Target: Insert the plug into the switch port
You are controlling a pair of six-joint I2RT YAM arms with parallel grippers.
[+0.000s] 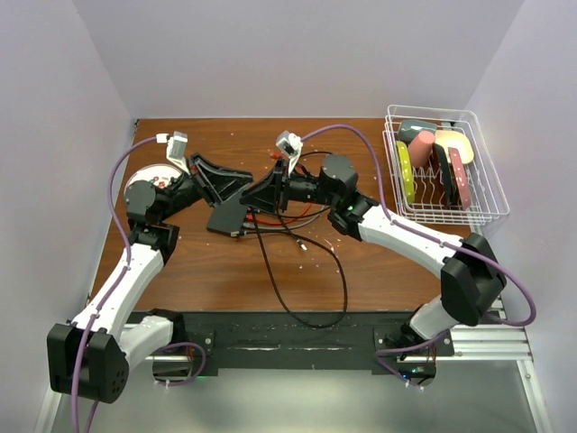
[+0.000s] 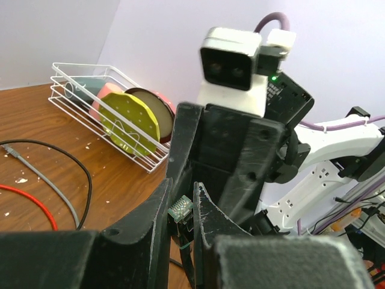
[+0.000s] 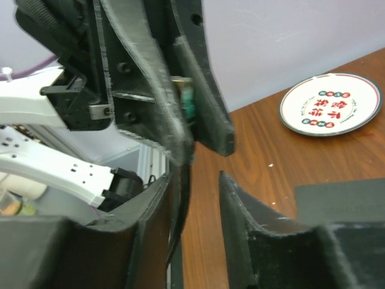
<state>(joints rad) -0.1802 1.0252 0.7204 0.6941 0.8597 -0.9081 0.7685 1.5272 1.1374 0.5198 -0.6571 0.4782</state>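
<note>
- A round plate (image 1: 140,192) is seen at the left of the top view, partly covered by the left arm.
- The left gripper (image 2: 181,198) is reached toward the centre of the table. Its jaws are nearly closed and are clenched on the plug (image 2: 180,209), a small greenish piece pinched between the fingertips.
- The plug is held above the tabletop, at the lower middle of the left wrist view and the upper middle of the right wrist view.
- The flat black box (image 1: 225,220) lies on the table just below the two grippers in the top view. The switch port on it cannot be made out.
- The right gripper (image 3: 198,180) is met tip to tip with the left one. Its jaws are parted by a moderate gap and closing. A black cable (image 2: 89,180) is passed down through that gap, beside one finger.
- A red cable (image 2: 36,201) and a grey cable (image 2: 48,180) are strewn on the wood.
- A white wire rack (image 1: 451,213) of dishes is set at the upper right.
</note>
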